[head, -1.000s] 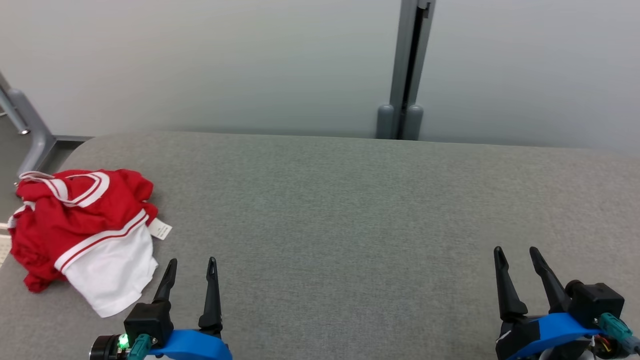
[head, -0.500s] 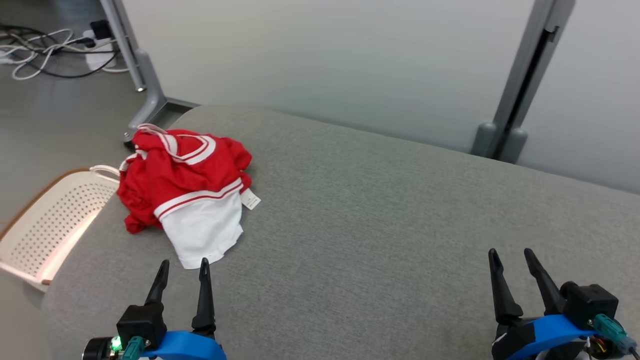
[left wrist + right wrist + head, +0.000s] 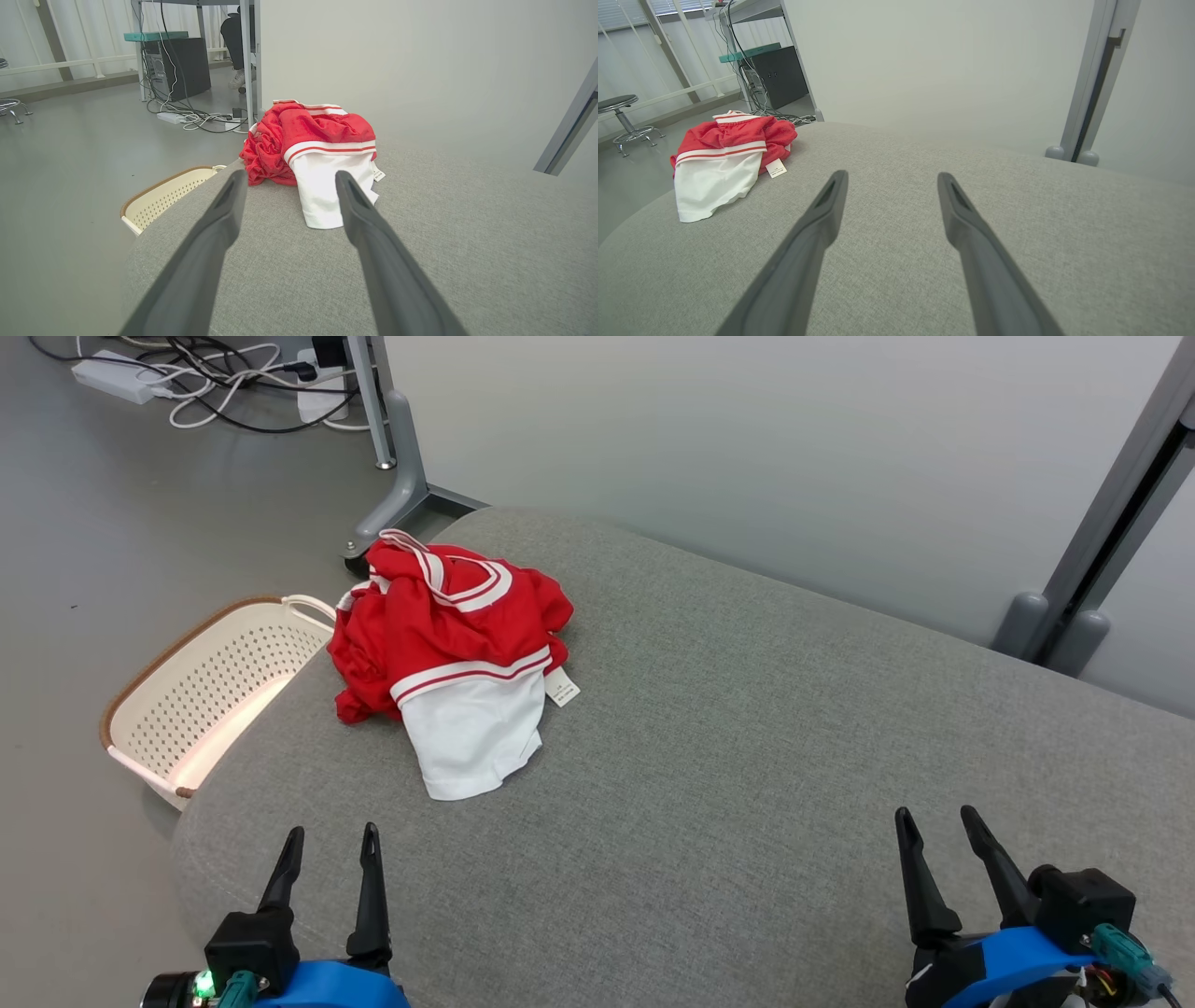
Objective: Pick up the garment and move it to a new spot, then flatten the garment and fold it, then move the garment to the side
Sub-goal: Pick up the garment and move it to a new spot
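While the left pincer [image 3: 333,829] stands wide and empty over the near left corner of the grey fabric desk [image 3: 747,756], the right pincer [image 3: 934,811], equally spread and holding nothing, hangs over the near right edge. Beyond the left pincer, apart from its tips, the garment [image 3: 457,644] lies crumpled near the desk's far left corner: red cloth with white stripes, a white panel toward the robot, a small label [image 3: 563,688] on its right. A pale perforated basket [image 3: 201,681] sits on the floor [image 3: 93,569] just beside that corner, with cables [image 3: 233,392] farther off.
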